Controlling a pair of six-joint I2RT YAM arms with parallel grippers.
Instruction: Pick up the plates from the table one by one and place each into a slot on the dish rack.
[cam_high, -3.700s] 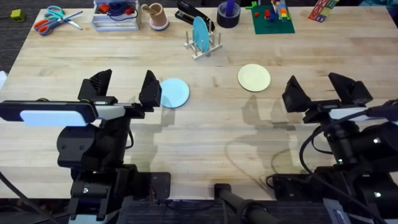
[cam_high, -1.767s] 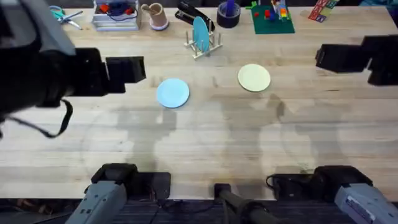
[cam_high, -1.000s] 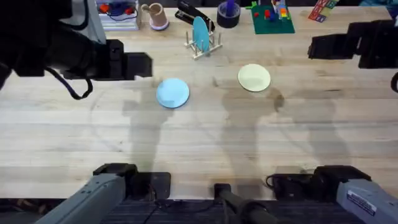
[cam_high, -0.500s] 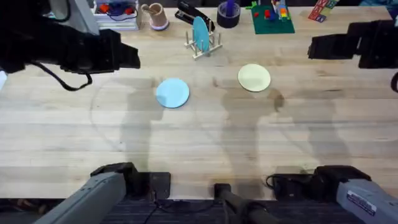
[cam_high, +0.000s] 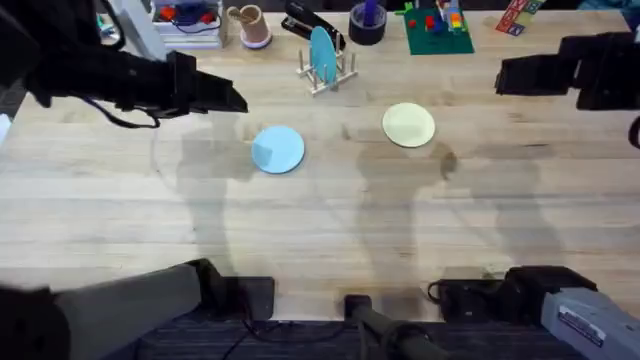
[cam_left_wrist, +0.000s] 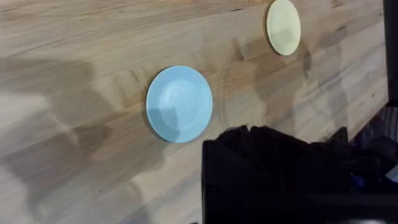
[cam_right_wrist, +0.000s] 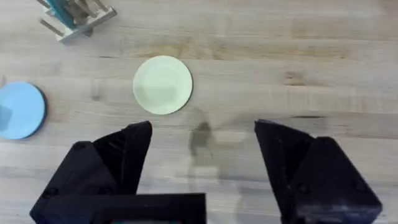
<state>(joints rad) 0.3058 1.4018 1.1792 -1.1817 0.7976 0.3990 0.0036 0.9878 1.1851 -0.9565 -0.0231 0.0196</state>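
**Left arm swings in toward the blue plate**

The left gripper (cam_high: 215, 95) has moved to the right high over the light wooden table (cam_high: 320, 230) since a moment ago, now near the flat light blue round plate (cam_high: 277, 149), at its ten o'clock; its jaw state I cannot tell. The right gripper (cam_right_wrist: 202, 162) hangs with jaws spread wide, holding nothing. The pale cream-yellow plate (cam_high: 408, 125) lies flat at the blue one's two o'clock. Another light blue plate (cam_high: 322, 50) stands upright in the small pale wooden dish rack (cam_high: 325, 72), at twelve o'clock.
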